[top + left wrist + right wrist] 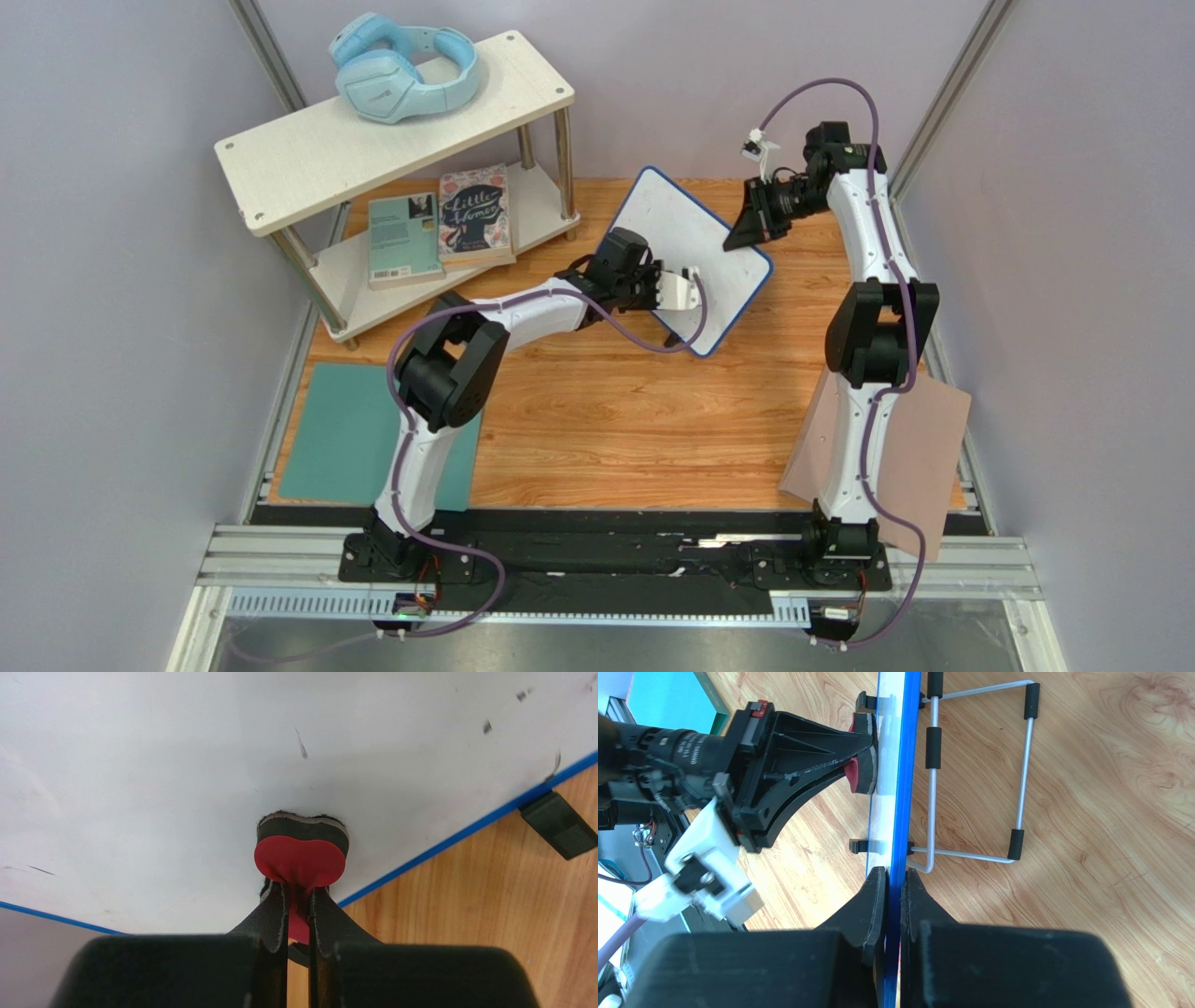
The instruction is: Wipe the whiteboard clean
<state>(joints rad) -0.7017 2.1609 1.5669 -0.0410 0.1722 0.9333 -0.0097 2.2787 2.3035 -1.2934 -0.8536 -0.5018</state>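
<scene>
The whiteboard [697, 259], white with a thin blue rim, stands tilted on a wire stand [976, 770] at the back middle of the wooden table. My left gripper [673, 290] is shut on a small red eraser [300, 852] with a dark felt pad, pressed against the board's white face [210, 777] near its lower blue edge. A few faint dark marks [302, 744] show on the board. My right gripper [744, 224] is shut on the whiteboard's blue edge [899, 812], holding it from the right side.
A white two-level shelf [393, 119] at back left carries blue headphones [404, 67], with two books [442, 221] below. A teal mat [344, 434] lies front left. A pinkish-tan sheet [919, 448] lies front right.
</scene>
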